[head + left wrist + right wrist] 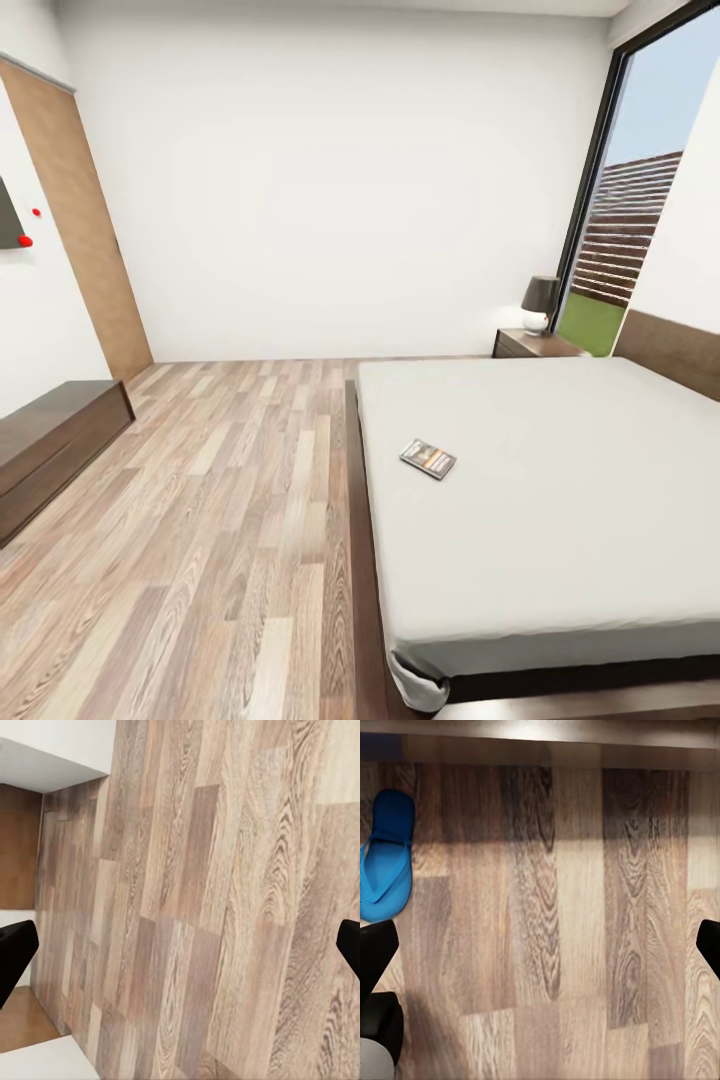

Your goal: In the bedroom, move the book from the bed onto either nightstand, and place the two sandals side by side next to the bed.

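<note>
- Ahead, in the head view, the bed fills the right half of the bedroom, its light-grey mattress edge running straight toward the far wall with the dark wooden frame rail just below it.
- The book lies flat on the mattress, near the left edge of the bed and well apart from the headboard side.
- One nightstand stands at the far corner of the bed, just beside the tall window, with a dark-shaded lamp on its top.
- Open room lies to the left — a broad run of wood-plank floor between the bed frame and a low dark cabinet against the left wall; a wooden door stands in the far left corner.
- The right wrist view adds what the head view lacks: one blue sandal flat on the planks, near a dark edge casting a shadow across the boards.
- The right gripper is spread wide, its black fingertips at opposite borders of that view, holding nothing.
- The left gripper is likewise wide apart and empty — below it, bare planks and a white wall base.
</note>
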{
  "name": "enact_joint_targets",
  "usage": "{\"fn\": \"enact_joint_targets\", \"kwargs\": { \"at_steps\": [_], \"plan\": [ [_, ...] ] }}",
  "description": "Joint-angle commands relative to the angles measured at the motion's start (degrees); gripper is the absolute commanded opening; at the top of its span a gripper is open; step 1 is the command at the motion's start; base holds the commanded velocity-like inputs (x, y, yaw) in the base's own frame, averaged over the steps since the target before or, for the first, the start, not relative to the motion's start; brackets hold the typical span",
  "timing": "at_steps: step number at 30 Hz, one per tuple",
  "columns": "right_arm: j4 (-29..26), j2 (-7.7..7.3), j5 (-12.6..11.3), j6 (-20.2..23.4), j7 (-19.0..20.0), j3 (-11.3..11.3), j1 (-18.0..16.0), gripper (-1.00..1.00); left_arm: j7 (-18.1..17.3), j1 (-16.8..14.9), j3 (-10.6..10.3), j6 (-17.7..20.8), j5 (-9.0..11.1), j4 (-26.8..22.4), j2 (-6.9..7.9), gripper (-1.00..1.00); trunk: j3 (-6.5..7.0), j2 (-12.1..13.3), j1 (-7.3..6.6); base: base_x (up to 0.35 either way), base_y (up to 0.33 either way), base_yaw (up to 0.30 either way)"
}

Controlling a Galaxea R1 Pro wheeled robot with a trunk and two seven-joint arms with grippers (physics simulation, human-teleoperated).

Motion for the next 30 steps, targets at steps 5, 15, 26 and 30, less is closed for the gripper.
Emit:
{"fn": "enact_joint_targets", "kwargs": {
  "at_steps": [5,15,26,30],
  "plan": [
    [0.2,0.02,-0.58,0.33,0.1,0.83,-0.01,1.0,0.53,-0.02,-0.48,-0.23,0.64,0.0,0.01,1.0,0.85,1.99,-1.11,0.0,0.0,0.0],
    [0.52,0.12,-0.58,0.33,0.09,2.13,-0.01,1.0,0.96,-0.02,-0.44,-0.32,0.68,0.0,0.05,1.0,2.64,6.0,-3.31,0.0,0.0,0.0],
    [0.62,0.1,-0.58,0.33,0.09,2.43,-0.01,1.0,4.01,-0.02,-0.39,-0.47,0.81,-0.05,0.03,1.0,4.62,10.41,-5.72,0.0,0.0,0.0],
    [0.65,0.09,-0.58,0.33,0.09,2.49,-0.01,1.0,6.8,-0.02,-0.38,-1.19,0.84,-0.06,0.0,1.0,5.33,12.02,-6.6,0.0,0.0,0.0]
  ]
}}
